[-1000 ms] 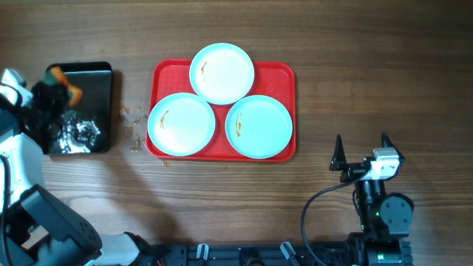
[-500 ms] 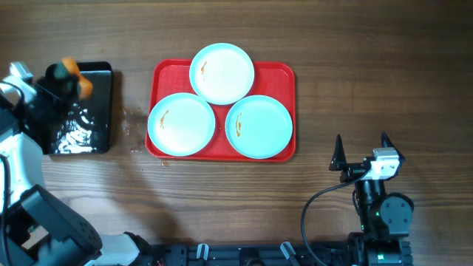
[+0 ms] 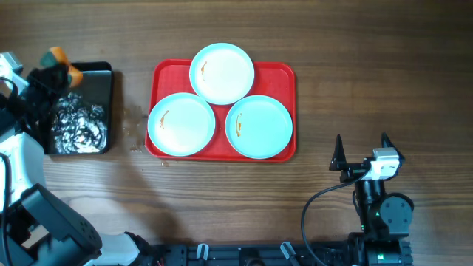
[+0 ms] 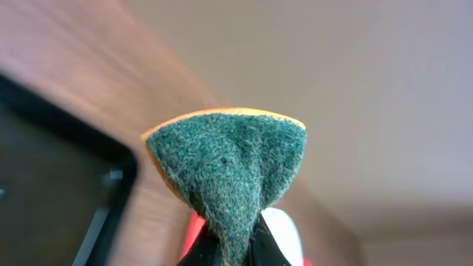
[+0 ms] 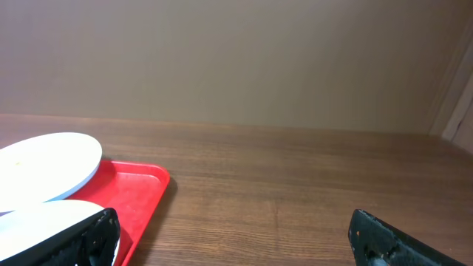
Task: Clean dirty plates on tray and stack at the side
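Left fingers (image 3: 52, 75) pinch a green-and-orange sponge (image 4: 228, 159) over the far left corner of a black tray (image 3: 102, 70). The right fingers (image 3: 339, 157) stand spread wide and empty near the right front of the bench (image 3: 369, 59), well apart from everything else. At mid-bench lies the red tray (image 3: 164, 74), carrying all three plates (image 3: 222, 72) in a triangle. One sits at the far rim and overhangs it; the other two lie side by side along the near rim, and all three are close together. Each pale plate shows a small orange smear (image 3: 164, 117). The black tray, left of the red one and apart from it, holds something wet and glistening. Brownish specks (image 3: 133, 129) dot the bench between the trays.
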Controlling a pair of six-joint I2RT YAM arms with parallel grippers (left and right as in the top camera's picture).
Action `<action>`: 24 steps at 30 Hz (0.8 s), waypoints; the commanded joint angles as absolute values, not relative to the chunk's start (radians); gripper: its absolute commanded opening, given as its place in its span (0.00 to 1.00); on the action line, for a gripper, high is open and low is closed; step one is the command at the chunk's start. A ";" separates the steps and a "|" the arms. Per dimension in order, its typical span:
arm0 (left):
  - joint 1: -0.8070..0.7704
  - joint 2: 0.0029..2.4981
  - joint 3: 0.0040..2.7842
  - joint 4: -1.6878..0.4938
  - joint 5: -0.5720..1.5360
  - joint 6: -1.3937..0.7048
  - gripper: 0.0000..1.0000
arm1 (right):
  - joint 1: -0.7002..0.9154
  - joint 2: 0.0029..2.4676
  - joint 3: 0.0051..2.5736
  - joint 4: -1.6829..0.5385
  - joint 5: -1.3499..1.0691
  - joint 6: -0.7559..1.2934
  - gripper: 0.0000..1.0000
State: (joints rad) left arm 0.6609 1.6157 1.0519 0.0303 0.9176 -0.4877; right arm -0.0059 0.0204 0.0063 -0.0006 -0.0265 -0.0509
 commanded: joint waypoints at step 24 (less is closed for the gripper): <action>0.666 1.565 1.058 0.009 0.999 -0.532 0.04 | -0.011 0.019 0.005 0.002 -0.046 -0.060 1.00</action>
